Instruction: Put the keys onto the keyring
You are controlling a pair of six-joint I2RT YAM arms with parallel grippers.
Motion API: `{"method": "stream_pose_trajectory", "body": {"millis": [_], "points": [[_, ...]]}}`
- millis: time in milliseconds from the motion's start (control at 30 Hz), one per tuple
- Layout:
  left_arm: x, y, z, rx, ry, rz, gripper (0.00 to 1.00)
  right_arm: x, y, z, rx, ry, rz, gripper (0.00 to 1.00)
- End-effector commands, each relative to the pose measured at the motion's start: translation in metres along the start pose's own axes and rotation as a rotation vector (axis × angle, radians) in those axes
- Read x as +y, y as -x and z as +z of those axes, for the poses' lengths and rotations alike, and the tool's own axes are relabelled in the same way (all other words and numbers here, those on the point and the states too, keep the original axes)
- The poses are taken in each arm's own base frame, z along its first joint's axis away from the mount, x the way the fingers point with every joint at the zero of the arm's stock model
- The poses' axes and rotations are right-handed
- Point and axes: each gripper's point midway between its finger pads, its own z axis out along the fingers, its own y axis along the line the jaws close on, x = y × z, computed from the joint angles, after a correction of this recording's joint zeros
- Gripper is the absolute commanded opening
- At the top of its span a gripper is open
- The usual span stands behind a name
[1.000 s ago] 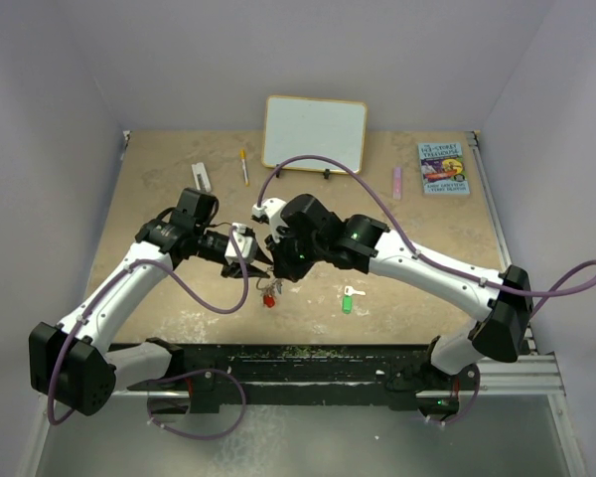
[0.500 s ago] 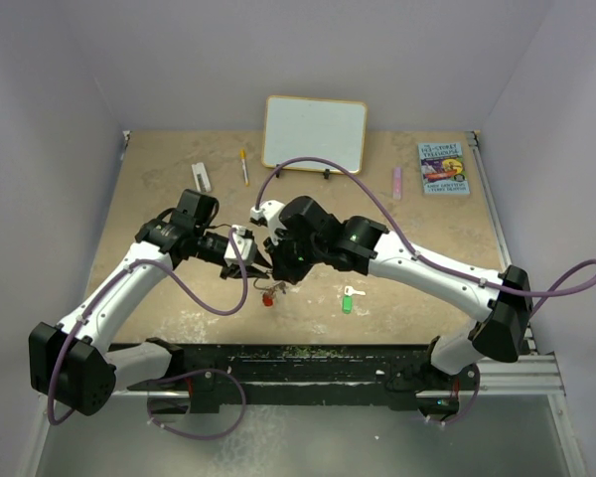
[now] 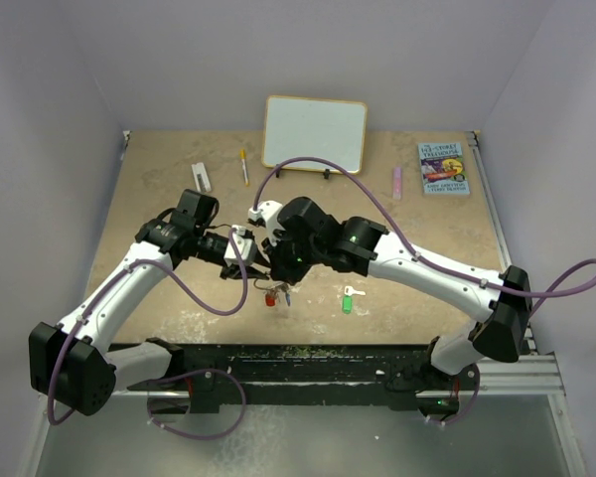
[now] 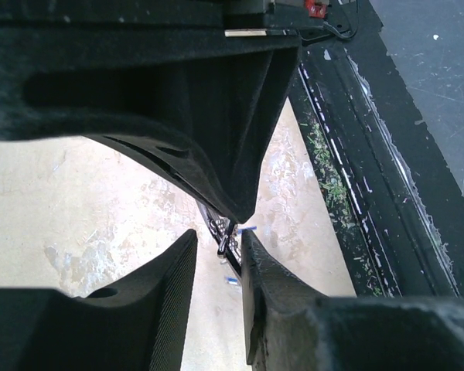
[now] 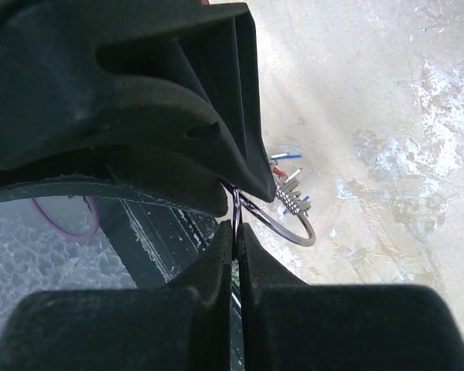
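Soft, even overhead light; the wrist views are dark and blurred up close.

From above, the tan table (image 3: 179, 288) is evenly lit and sharp, with faint, soft-edged shadows under the arms, and the whiteboard (image 3: 315, 132) reads as a flat pale white. In the wrist views, the left gripper (image 4: 219, 247) and right gripper (image 5: 236, 232) loom as underexposed, out-of-focus black masses against a bright tabletop with nearly washed-out pale patches. The keyring (image 5: 294, 228) is fairly crisp in the right view.
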Motion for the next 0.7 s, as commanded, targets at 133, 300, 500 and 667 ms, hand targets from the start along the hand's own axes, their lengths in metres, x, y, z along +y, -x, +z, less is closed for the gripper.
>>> {"method": "stream_pose_trajectory", "body": {"millis": [133,300,500,667], "points": [[0.004,0.017,0.001,-0.048,-0.01,0.059,0.28,0.016,0.028,-0.012,-0.086,0.029,-0.018,0.0],[0.002,0.02,0.0,-0.06,-0.016,0.058,0.14,0.016,0.028,-0.01,-0.089,0.026,-0.015,0.0],[-0.002,0.024,0.0,-0.072,-0.029,0.057,0.04,0.015,0.027,-0.008,-0.093,0.019,-0.011,0.0],[-0.007,0.024,0.0,-0.074,-0.042,0.055,0.04,0.012,0.03,-0.009,-0.107,0.003,-0.012,0.0]]}}
